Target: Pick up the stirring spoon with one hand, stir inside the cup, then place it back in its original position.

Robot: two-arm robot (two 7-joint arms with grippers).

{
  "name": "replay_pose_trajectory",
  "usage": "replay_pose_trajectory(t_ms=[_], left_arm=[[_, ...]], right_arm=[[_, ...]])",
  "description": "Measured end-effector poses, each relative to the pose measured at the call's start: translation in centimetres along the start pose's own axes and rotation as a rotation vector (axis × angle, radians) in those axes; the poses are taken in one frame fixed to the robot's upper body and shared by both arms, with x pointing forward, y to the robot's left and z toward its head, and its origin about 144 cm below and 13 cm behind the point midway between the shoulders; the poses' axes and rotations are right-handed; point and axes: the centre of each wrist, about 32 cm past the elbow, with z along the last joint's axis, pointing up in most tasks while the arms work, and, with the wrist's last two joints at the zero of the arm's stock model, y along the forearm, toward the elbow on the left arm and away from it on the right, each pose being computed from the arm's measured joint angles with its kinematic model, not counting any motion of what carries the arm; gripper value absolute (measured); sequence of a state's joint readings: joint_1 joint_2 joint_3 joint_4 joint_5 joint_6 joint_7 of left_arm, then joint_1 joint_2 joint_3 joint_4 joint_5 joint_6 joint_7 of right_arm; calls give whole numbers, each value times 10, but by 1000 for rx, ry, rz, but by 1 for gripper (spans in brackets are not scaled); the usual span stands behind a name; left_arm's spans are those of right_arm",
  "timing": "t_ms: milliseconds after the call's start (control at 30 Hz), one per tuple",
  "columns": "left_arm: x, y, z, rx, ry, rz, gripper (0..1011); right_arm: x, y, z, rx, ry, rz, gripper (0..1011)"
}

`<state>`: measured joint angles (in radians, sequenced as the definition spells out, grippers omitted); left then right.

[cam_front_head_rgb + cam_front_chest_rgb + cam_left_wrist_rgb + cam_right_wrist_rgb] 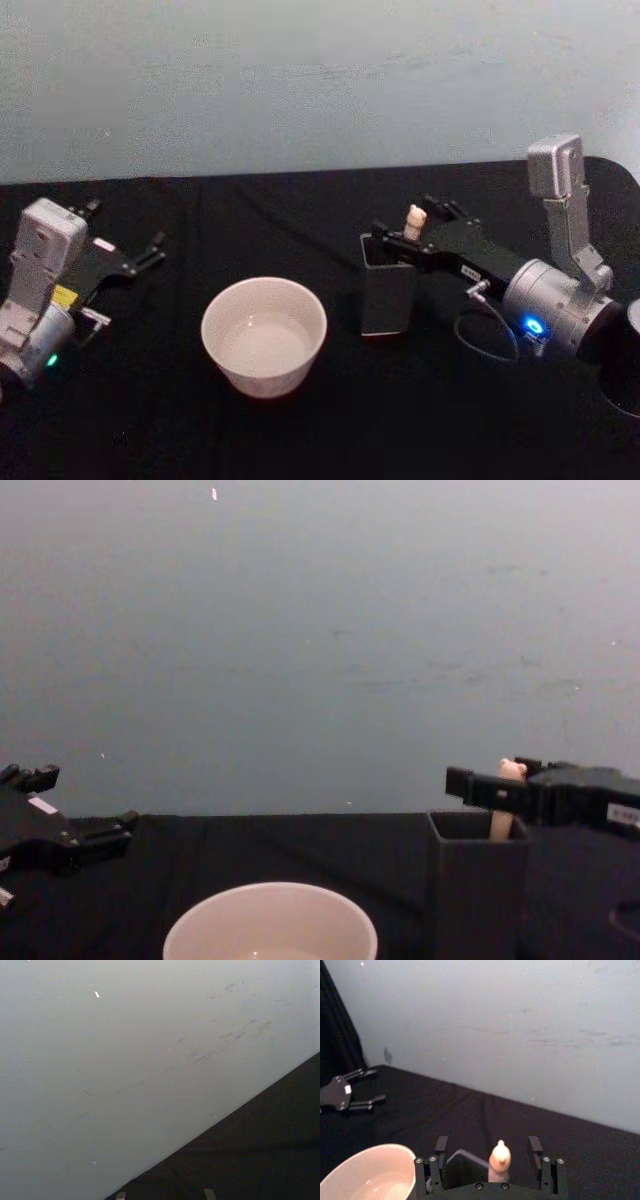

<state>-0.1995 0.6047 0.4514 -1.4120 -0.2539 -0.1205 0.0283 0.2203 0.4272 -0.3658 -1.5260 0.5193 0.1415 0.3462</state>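
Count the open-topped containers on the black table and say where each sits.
2. The wide round cream-white cup sits near the table's middle. The small dark grey square holder stands apart to its right, holding the beige bear-topped spoon, with the right gripper open around the handle.

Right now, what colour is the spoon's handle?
Pale beige; the spoon shows best in the right wrist view.

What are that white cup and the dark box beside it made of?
The cup looks like glazed ceramic: smooth cream-white, thin rim, soft sheen, though plastic is possible. The dark grey square holder looks like matte plastic, with flat, dull walls.
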Motion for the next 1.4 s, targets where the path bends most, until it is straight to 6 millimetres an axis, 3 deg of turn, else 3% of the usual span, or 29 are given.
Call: replay_pose_trajectory(t_ms=[267,567,767,1133,1400], left_arm=[[0,0,0,0,0,0,1001],[0,0,0,0,0,0,1001],[0,0,0,0,0,0,1002],[0,0,0,0,0,0,1001],[0,0,0,0,0,0,1001]], right_arm=[[-6,1,4,108,-51,-106,1002],[-20,5,-3,257,-102,-404,1002],[-19,7,-20,189,-104,-512,1002],[-18,6,-58,3,-94,-548,1002],[-16,6,-68,-36,-86,-553,1002]])
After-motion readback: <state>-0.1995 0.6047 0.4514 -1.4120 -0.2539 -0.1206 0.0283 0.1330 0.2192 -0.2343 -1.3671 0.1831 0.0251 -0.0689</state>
